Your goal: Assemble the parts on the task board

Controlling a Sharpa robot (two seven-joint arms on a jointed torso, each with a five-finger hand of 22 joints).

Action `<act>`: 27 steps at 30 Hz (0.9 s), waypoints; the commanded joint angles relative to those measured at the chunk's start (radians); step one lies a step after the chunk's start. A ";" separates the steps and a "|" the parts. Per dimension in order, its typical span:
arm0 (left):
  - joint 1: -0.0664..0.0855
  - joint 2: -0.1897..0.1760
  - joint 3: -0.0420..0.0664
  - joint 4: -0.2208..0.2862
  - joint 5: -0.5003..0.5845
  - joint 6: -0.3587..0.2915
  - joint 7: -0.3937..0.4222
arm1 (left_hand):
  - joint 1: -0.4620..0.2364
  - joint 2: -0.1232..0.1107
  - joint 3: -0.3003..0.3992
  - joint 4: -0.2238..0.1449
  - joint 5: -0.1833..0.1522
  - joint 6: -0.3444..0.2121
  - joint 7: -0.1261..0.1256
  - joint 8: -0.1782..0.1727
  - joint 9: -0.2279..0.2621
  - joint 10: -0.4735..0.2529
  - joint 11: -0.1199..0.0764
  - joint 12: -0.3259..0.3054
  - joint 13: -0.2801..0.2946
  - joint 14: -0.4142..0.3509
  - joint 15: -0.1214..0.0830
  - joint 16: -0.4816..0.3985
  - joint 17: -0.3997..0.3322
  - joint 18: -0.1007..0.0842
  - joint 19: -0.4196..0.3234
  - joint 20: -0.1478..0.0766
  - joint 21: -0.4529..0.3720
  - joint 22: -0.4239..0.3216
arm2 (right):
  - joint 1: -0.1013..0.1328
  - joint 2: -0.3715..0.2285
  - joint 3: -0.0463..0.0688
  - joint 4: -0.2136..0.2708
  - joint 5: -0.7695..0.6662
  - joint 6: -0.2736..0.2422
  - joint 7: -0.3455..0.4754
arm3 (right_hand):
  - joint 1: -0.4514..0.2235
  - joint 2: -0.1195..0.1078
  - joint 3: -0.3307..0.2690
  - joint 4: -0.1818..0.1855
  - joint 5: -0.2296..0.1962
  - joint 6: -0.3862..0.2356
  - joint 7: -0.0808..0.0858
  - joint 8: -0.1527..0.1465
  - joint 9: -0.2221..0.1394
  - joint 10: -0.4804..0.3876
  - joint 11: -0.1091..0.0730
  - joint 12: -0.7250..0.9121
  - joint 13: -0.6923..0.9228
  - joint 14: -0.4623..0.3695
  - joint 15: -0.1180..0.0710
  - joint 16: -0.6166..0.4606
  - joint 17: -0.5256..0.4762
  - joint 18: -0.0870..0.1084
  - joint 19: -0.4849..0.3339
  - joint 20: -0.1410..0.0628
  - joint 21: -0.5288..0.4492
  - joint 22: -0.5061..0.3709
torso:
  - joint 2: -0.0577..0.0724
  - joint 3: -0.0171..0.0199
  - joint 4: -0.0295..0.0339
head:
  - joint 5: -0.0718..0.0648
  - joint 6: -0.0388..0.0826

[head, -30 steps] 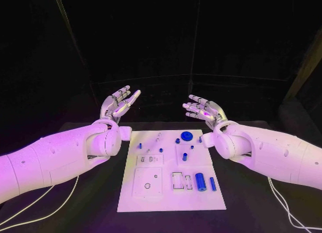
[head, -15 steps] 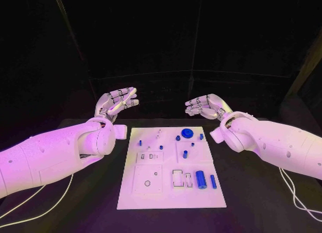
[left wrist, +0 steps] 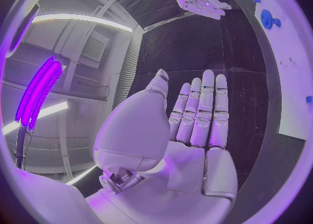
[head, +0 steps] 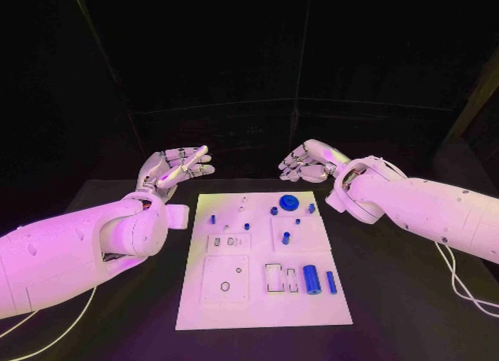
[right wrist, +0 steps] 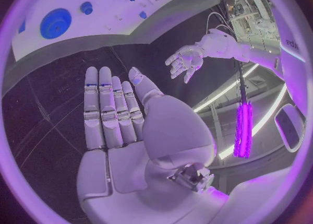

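The white task board [head: 260, 316] lies in the middle of the black table. On it a blue round gear [head: 290, 201] sits at the far end, small blue pegs [head: 285, 238] stand around the middle, and a blue cylinder [head: 311, 280] and a blue bar [head: 330, 282] lie near the front right. My left hand [head: 175, 167] is raised beyond the board's far left corner, open, fingers straight and empty [left wrist: 195, 114]. My right hand [head: 309, 163] hovers above the board's far right corner, also open and empty [right wrist: 114, 109]. The gear [right wrist: 55, 23] shows in the right wrist view too.
Empty rectangular recesses [head: 229, 280] sit in the board's near part, right of the middle. White cables [head: 467, 289] trail over the table at both sides. Black table [head: 412, 316] surrounds the board.
The right hand has lowered, and both hands have moved inward toward the board's far end, staying empty. The whole picture has shifted slightly.
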 commanded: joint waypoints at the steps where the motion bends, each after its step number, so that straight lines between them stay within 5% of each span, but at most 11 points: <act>1: 0.003 -0.016 0.001 0.036 -0.033 0.043 -0.007 | 0.011 0.000 -0.001 -0.010 -0.005 0.011 0.000 0.000 -0.001 0.011 0.000 -0.006 0.000 0.008 0.002 0.002 0.003 0.012 0.008 -0.002 0.001 -0.002 | 0.012 0.005 0.001 0.020 -0.291 0.089 -0.124 | 0.003 -0.033 -0.004 -0.009 0.021 0.058 -0.029 -0.010 0.002 0.090 -0.042 -0.017 0.002 0.204 -0.062 0.092 0.079 0.018 0.125 -0.067 0.164 0.088 | 0.038 -0.0021 0.0024 | 0.002 -0.002; 9: 0.002 -0.039 0.001 0.091 -0.039 0.054 -0.013 | 0.015 0.002 -0.007 -0.025 -0.005 0.008 0.005 -0.012 -0.003 0.010 0.003 -0.021 -0.002 0.007 0.003 -0.008 0.009 0.012 0.028 -0.004 0.003 -0.003 | 0.021 0.024 0.001 0.029 -0.463 0.161 -0.188 | -0.019 -0.046 0.014 -0.007 0.004 0.042 -0.026 -0.039 0.000 0.057 -0.042 -0.029 -0.001 0.228 -0.072 0.270 0.209 0.016 0.141 -0.081 0.308 0.178 | 0.070 -0.0028 0.0097 | -0.001 -0.003; 13: 0.002 -0.044 0.001 0.105 -0.040 0.058 -0.014 | 0.016 0.003 -0.008 -0.028 -0.005 0.008 0.005 -0.014 -0.003 0.010 0.004 -0.024 -0.002 0.007 0.003 -0.011 0.010 0.012 0.034 -0.005 0.005 -0.003 | 0.022 0.033 0.002 0.026 -0.502 0.189 -0.203 | -0.033 -0.055 0.028 -0.007 -0.002 0.037 -0.023 -0.040 0.000 0.030 -0.038 -0.027 0.000 0.222 -0.070 0.411 0.297 0.016 0.138 -0.080 0.391 0.230 | 0.079 -0.0029 0.0121 | -0.001 -0.001; 27: 0.002 -0.054 0.001 0.137 -0.040 0.065 -0.017 | 0.016 0.005 -0.011 -0.035 -0.005 0.004 0.007 -0.021 -0.003 0.005 0.006 -0.033 -0.003 0.005 0.004 -0.017 0.013 0.011 0.044 -0.005 0.007 -0.003 | 0.022 0.056 0.001 0.004 -0.544 0.254 -0.216 | -0.031 -0.071 0.038 -0.001 -0.014 -0.004 -0.017 -0.040 -0.001 -0.055 -0.022 -0.022 0.001 0.195 -0.058 0.605 0.449 0.014 0.095 -0.063 0.552 0.353 | 0.102 -0.0022 0.0108 | 0.005 0.008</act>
